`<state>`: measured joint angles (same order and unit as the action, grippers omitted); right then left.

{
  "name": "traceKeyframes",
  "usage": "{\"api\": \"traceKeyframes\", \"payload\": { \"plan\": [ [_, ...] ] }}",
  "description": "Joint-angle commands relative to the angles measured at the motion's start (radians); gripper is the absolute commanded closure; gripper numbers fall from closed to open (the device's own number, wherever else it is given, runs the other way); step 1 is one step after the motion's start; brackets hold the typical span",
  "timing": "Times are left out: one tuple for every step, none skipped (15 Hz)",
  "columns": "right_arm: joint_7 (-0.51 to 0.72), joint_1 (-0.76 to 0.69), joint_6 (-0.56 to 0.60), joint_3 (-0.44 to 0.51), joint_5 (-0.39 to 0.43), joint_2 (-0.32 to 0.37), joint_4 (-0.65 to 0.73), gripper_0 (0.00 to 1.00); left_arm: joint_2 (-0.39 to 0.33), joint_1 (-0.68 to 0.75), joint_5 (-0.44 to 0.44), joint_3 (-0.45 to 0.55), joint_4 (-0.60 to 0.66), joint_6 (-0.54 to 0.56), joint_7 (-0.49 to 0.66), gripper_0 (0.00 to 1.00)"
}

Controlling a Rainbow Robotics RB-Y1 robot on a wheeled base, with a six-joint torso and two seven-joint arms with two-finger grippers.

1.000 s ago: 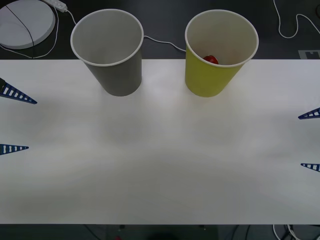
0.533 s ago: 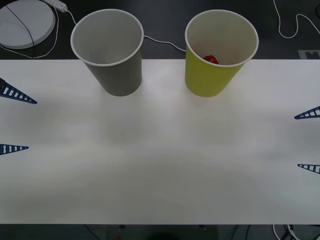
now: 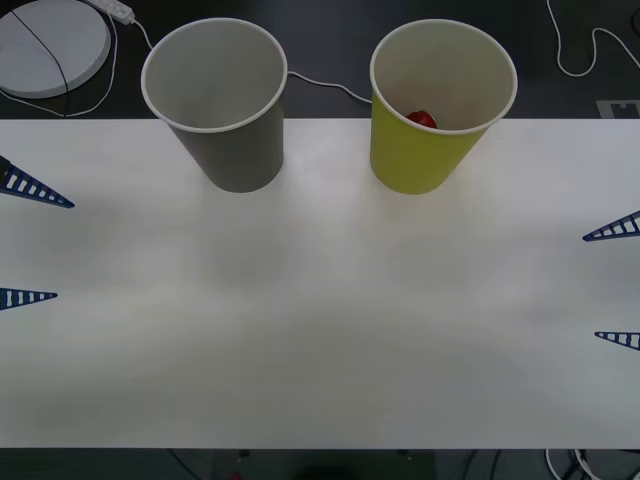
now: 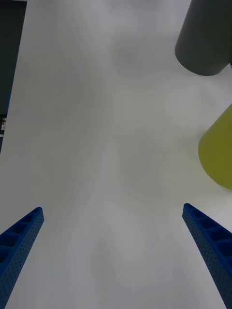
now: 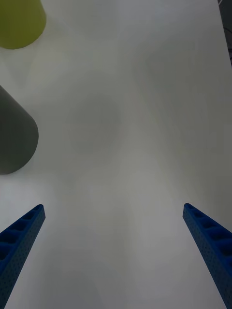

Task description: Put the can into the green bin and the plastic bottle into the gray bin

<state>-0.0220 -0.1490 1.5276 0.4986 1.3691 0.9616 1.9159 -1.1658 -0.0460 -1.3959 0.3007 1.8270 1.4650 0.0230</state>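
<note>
Blue ribbed fingers spread wide mark the right gripper [image 3: 612, 284] at the table's right edge, holding nothing, with bare white tabletop between its two tips. In its wrist view the same gripper [image 4: 113, 251] hangs over the table [image 4: 96, 145], and the lower walls of the green bin [image 4: 218, 154] and the gray bin [image 4: 205, 38] stand well beyond the fingers. The left gripper [image 3: 30, 243] sits at the table's left edge, likewise splayed wide and empty. Its wrist view shows that gripper [image 5: 113, 251] over plain tabletop, with the gray bin [image 5: 14, 140] nearer and the green bin [image 5: 19, 21] farther off.

Both bins stand upright along the table's far edge, apart from each other. The gray bin [image 3: 222, 100] is toward the far left; no contents can be made out in it. The green bin [image 3: 435, 105] is toward the far right. Inside it, low against the wall, a small red patch shows: the can [image 3: 421, 119], mostly hidden by the rim. The table [image 3: 320, 320] spreads white between the grippers and the bins.

Behind the table's far edge, a white cable [image 3: 325, 83] runs across the dark floor between the bins, and a white round disc [image 3: 50, 45] lies beyond the far left corner.
</note>
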Motion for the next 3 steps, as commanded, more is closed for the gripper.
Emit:
{"api": "traceKeyframes", "payload": {
  "plan": [
    [0.001,0.000,0.000,0.000,0.001,0.000,0.000,0.00,0.000,0.000,0.000,0.000,0.000,0.000,0.000,0.00],
    [0.001,0.000,0.000,0.000,0.001,0.000,0.000,0.00,0.000,0.000,0.000,0.000,0.000,0.000,0.000,0.00],
    [0.001,0.000,0.000,0.000,0.001,0.000,0.000,0.00,0.000,0.000,0.000,0.000,0.000,0.000,0.000,0.00]
  ]
}}
